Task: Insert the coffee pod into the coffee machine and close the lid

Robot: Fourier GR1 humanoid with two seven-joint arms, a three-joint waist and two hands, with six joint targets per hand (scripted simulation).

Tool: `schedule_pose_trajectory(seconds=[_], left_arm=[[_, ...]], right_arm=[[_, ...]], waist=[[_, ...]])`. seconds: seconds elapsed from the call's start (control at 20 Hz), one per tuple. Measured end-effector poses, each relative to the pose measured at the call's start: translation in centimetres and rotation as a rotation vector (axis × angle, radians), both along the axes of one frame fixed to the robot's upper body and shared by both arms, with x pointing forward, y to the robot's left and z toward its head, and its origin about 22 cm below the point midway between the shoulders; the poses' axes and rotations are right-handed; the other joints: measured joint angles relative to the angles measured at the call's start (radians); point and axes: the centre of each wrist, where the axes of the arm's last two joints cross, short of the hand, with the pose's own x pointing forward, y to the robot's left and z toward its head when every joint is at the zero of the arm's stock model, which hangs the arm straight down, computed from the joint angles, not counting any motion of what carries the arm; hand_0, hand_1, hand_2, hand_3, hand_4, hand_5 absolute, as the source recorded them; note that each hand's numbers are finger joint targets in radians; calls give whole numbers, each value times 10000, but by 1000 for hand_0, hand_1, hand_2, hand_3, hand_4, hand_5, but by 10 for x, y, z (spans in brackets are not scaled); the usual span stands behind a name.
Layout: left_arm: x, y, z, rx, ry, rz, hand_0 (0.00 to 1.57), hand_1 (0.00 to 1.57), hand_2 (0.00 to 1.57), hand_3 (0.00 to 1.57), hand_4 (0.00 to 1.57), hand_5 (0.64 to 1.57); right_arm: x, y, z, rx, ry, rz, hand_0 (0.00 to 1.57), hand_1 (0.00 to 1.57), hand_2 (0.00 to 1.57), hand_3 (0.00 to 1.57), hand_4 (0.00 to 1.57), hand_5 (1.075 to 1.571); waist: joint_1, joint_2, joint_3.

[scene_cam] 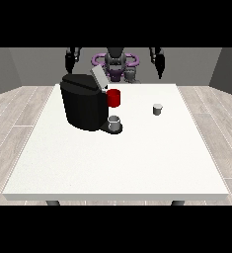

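Observation:
A small grey coffee pod (157,109) stands upright on the white table (137,163), right of centre. The black coffee machine (83,101) sits at the left, its grey lid (98,79) tilted up and open. A grey cup (115,122) rests on the machine's base. The hand at the view's right (160,65) hangs beyond the table's far edge, well behind the pod, holding nothing. Above the machine's far side, the hand at the view's left (69,60) is also raised behind the table and holds nothing.
The machine's red pod holder is at its right side, above the grey cup. The robot's torso (115,64) is at the table's far edge. Wooden floor surrounds the table.

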Motion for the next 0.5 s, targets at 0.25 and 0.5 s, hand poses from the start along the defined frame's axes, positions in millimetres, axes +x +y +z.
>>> schedule_pose_trajectory(seconds=[0.25,0.5], left_arm=[[0,18,-9,-415,-452,-293,0,0,0,0,282,1571],[-4,39,-11,-327,-903,-610,0,0,0,0,311,1571]], right_arm=[[-5,-4,-7,-33,347,19,0,0,0,0,128,1571],[-12,-6,-16,411,-75,-1039,0,0,0,0,181,1571]], waist=[[-46,-91,109],[-168,-244,143]])
